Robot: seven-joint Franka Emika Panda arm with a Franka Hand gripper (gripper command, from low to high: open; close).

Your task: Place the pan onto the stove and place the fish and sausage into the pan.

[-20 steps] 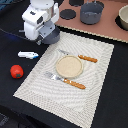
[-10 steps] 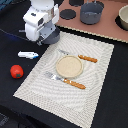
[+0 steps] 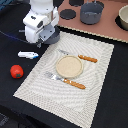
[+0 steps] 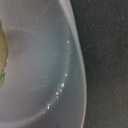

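Gripper — hanging low over the far corner of the pale striped placemat at the exterior view's left; the white arm body is hiding its jaws, so whether it is released or clenched cannot be told. The wrist view is showing the inside of the grey pan against the dark counter, and part of a tan item at the left edge, too close and blurred to name.

Fish — white with a blue end, lying on the counter just beside the gripper, on the side toward the exterior view's left.

Tomato — red lump, sitting on the counter beyond the fish, apart from it.

Plate — round, tan, resting on the placemat near the gripper, between two orange-handled utensils.

Stove — pinkish-brown board lying beyond the gripper along the far edge, bearing a grey pot and a pale bowl.

Pan — grey, under the gripper at the placemat's far left corner.
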